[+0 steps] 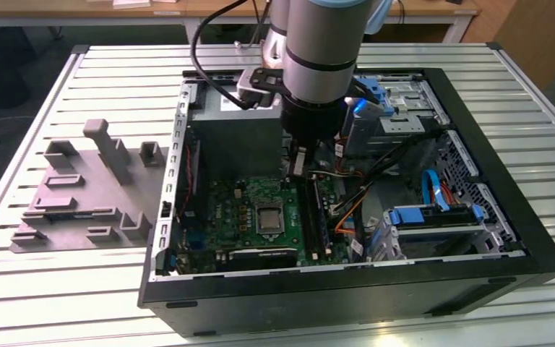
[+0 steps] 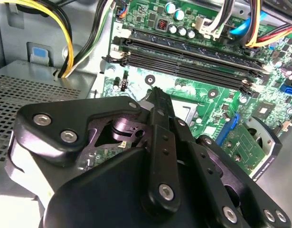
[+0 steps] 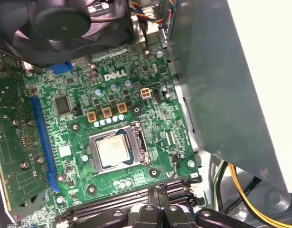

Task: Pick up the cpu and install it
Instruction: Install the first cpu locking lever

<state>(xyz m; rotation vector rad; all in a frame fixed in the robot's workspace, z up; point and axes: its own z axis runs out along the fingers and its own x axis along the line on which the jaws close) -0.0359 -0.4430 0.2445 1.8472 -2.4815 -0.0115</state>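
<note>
The cpu (image 3: 112,149), a pale silvery square, lies flat inside the metal-framed socket (image 3: 138,142) on the green motherboard (image 3: 150,104). In the exterior view the cpu (image 1: 269,217) sits at the board's middle. My gripper (image 1: 300,165) hangs inside the open computer case, above the board's far edge and short of the socket. Its black fingers (image 2: 156,102) are pressed together with nothing visible between them. In the first wrist view the gripper (image 3: 160,192) ends over the memory slots, apart from the cpu.
Black memory slots (image 2: 183,54) run beside the socket. A round black fan (image 3: 65,19) and the grey power supply wall (image 3: 217,85) border the board. Yellow and black cables (image 2: 74,42) hang nearby. A grey fixture tray (image 1: 80,195) lies outside the case on the slatted table (image 1: 27,289).
</note>
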